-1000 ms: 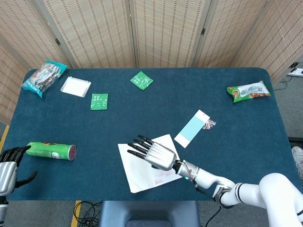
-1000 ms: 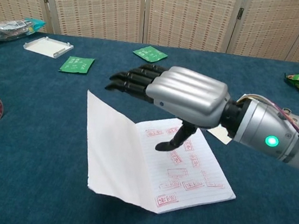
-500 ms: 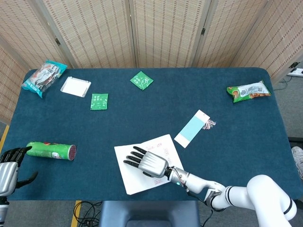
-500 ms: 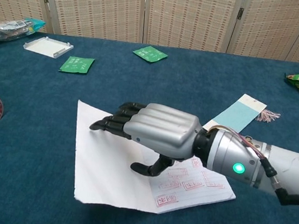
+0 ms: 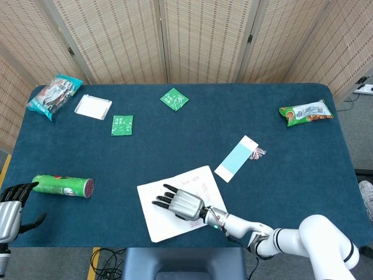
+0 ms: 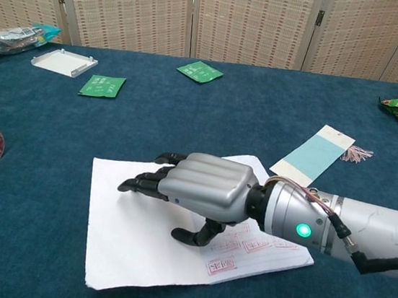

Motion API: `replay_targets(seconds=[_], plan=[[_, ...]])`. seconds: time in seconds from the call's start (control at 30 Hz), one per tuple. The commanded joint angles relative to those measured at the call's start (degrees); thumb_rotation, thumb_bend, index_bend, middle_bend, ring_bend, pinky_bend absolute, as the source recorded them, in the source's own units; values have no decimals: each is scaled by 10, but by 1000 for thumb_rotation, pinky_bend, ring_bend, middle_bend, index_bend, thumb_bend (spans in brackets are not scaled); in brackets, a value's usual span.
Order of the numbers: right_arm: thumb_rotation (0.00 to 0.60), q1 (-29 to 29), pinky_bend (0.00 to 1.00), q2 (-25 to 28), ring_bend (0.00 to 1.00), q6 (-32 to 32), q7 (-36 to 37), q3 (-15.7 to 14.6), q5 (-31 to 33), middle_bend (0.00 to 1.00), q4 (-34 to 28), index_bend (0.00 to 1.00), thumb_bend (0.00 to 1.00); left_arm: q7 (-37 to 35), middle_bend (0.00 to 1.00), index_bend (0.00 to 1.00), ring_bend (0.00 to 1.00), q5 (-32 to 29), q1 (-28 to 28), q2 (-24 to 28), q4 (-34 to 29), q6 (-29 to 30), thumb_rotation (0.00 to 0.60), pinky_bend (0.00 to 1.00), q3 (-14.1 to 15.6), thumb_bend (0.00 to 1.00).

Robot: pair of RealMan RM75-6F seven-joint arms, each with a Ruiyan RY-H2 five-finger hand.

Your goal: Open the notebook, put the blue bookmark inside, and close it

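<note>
— Currently, where is the white lined paper notebook [image 6: 136, 247]?

— Lying open near the front edge of the dark blue cloth-covered table [image 5: 192, 134]. Its left leaf is blank and almost flat; the right page carries red stamp marks.

— And the right hand [image 6: 197, 191]?

— Palm down on the open notebook, dark fingers [image 6: 144, 184] extended and slightly spread across the left leaf, thumb tucked beneath toward the page. It presses the paper; it grips nothing.

— The pale blue rectangular paper bookmark with a white end and small tassel [image 5: 235, 158]?

— Flat on the table, just beyond the notebook's far right corner, apart from the hand. Whether it touches the notebook, I cannot tell.

— Left hand [image 5: 10, 208]?

— At the table's front left corner, seen in the head view only. Fingers loosely curved and apart, holding nothing. Its fingertips are near the green cylindrical snack can [image 5: 63, 185], which lies on its side.

— Other items?

— Two green foil sachets [image 5: 122, 125] toward the back, a white shallow plastic tray [image 5: 92, 107] beside a crinkled teal-and-white snack bag [image 5: 54, 93] at the far left, and a green snack packet [image 5: 306, 112] at the far right.
</note>
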Motion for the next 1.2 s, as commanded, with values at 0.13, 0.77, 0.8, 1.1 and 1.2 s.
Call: replay_targets(seconds=[0.13,0.77,0.8,1.1,1.2], plan=[[600,0,59,-6,221,-9,-12,-4,2,135,6,0,383,-4,238,195,180,0,2,-1,3,1,600,181,1,253],[600,-52,68,100,221,62,7,34,55,152,2,0,264,-13,238,195,180,3,0,-5,10,-1,600,181,1,253],[600,-55,73,107,221,59,8,35,61,153,5,0,252,-13,238,195,180,3,0,-5,10,-1,600,181,1,253],[600,-62,138,155,221,6,-2,25,90,207,29,58,164,-8,238,195,181,3,-2,-6,8,-2,600,181,0,253],[600,-62,139,167,221,-15,0,20,97,207,37,78,150,-5,238,195,180,3,-3,-7,6,-4,600,181,0,253]])
